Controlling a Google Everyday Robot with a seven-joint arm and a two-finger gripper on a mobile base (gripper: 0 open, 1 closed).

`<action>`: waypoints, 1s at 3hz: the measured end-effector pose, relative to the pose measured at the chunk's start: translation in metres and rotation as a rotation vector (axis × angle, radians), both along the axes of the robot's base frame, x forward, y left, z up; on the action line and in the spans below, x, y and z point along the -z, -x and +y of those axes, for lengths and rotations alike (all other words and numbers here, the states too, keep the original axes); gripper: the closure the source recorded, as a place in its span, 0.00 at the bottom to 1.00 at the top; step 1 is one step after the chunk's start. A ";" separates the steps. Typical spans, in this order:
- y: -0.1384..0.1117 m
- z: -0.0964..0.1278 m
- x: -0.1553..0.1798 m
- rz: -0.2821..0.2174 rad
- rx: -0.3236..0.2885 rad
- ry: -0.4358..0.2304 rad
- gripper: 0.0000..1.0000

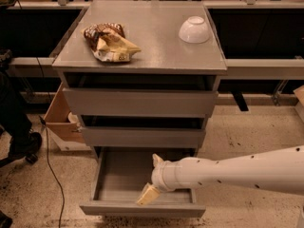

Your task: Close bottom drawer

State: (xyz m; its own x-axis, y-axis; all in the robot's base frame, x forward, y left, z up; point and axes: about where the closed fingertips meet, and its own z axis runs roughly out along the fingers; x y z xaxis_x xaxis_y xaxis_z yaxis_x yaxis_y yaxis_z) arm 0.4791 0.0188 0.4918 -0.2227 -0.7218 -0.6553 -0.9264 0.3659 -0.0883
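The bottom drawer (pixel 142 208) is the lowest of the grey cabinet's three drawers. It stands pulled out, and its empty grey inside shows. My white arm reaches in from the right. My gripper (pixel 147 195), with pale yellowish fingers, hangs over the front part of the drawer's inside, just behind its slim front panel. The middle drawer (pixel 142 137) and the top drawer (pixel 140 103) above it are pushed in.
On the cabinet top (pixel 156 51) lie a crumpled snack bag (pixel 109 42) at the left and an upturned white bowl (pixel 194 30) at the right. A cardboard box (pixel 61 117) stands left of the cabinet. A cable (pixel 51 175) runs over the floor.
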 end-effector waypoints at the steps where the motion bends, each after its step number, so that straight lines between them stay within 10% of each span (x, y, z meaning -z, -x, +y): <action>1: 0.000 0.000 0.000 0.000 0.000 0.000 0.00; 3: -0.008 0.015 0.033 -0.013 0.087 -0.049 0.00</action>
State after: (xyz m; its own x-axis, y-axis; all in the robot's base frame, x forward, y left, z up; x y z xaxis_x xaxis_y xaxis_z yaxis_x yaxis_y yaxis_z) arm 0.4874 0.0342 0.4585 -0.2740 -0.6672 -0.6927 -0.8900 0.4488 -0.0803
